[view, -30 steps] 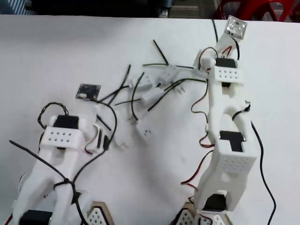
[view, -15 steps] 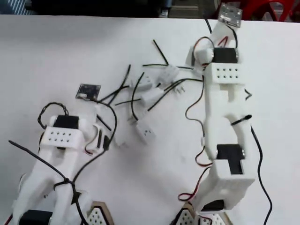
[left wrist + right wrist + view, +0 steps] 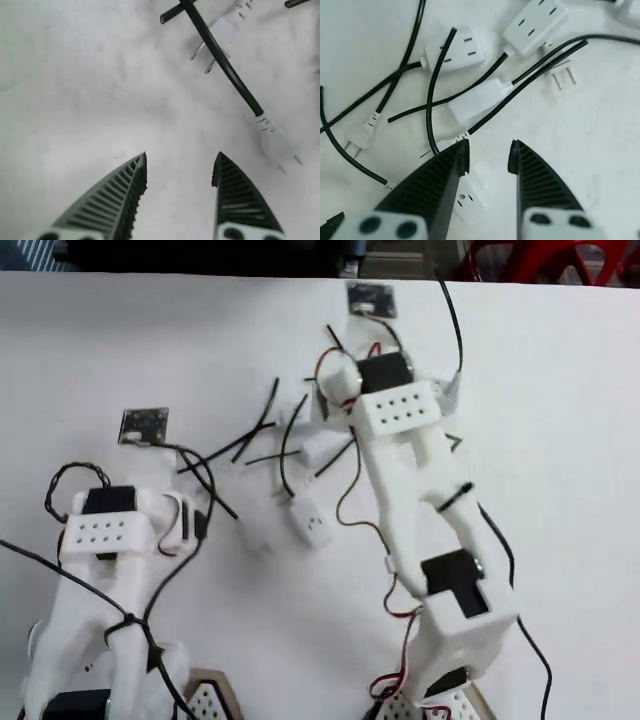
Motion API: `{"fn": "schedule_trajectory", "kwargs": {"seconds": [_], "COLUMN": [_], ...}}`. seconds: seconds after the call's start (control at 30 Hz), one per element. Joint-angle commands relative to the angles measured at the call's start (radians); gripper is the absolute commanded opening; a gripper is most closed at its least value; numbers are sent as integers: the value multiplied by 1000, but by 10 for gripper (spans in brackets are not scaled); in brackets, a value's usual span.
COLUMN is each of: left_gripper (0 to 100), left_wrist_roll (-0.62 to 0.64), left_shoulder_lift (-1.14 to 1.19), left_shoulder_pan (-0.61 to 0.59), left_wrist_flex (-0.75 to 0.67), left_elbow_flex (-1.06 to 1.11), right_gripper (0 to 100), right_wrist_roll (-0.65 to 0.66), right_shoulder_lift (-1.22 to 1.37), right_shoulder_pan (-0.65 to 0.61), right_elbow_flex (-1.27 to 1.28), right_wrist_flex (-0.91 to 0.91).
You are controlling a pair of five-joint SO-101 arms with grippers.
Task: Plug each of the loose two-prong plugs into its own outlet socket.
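Several white sockets and two-prong plugs on short black cords lie tangled at the table's middle. In the right wrist view two sockets (image 3: 455,52) (image 3: 535,20) lie beyond my right gripper (image 3: 488,147), which hangs open over a white plug body (image 3: 475,102). A bare two-prong plug (image 3: 562,75) lies beside it and another socket (image 3: 470,196) sits under one finger. My left gripper (image 3: 180,160) is open above bare table, with two white plugs (image 3: 222,35) (image 3: 277,145) ahead of it. From above, the right arm (image 3: 400,420) covers part of the pile; one socket (image 3: 308,523) lies nearer the front.
The white table (image 3: 130,330) has free room at the far left and along the right side. Red and black arm wires (image 3: 350,500) hang beside the right arm. Loose black cords (image 3: 250,430) spread between the two arms.
The right arm has swung left from the far right edge to above the pile of plugs and sockets. The left arm has shifted a little to the left.
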Motion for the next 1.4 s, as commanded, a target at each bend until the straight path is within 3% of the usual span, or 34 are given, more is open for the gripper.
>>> {"fn": "schedule_trajectory", "kwargs": {"seconds": [0.0,0.27,0.47,0.77,0.9,1.37], "left_gripper": [219,219,219,219,219,219], "left_wrist_roll": [-3,-6,-8,-9,-9,-9], "left_shoulder_lift": [-39,-39,-38,-38,-38,-38], "left_shoulder_pan": [-16,-16,-16,-16,-16,-16], "left_wrist_flex": [-18,-18,-18,-18,-18,-18], "left_elbow_flex": [-41,-41,-40,-40,-40,-40], "right_gripper": [128,130,130,128,130,127], "right_wrist_roll": [-2,-9,-123,-141,-216,-272], "right_shoulder_lift": [28,67,193,265,277,438], "right_shoulder_pan": [-42,-134,-128,-133,-136,-134], "right_elbow_flex": [-8,0,-9,-11,-3,-75], "right_wrist_flex": [16,58,35,-91,-128,-147]}}
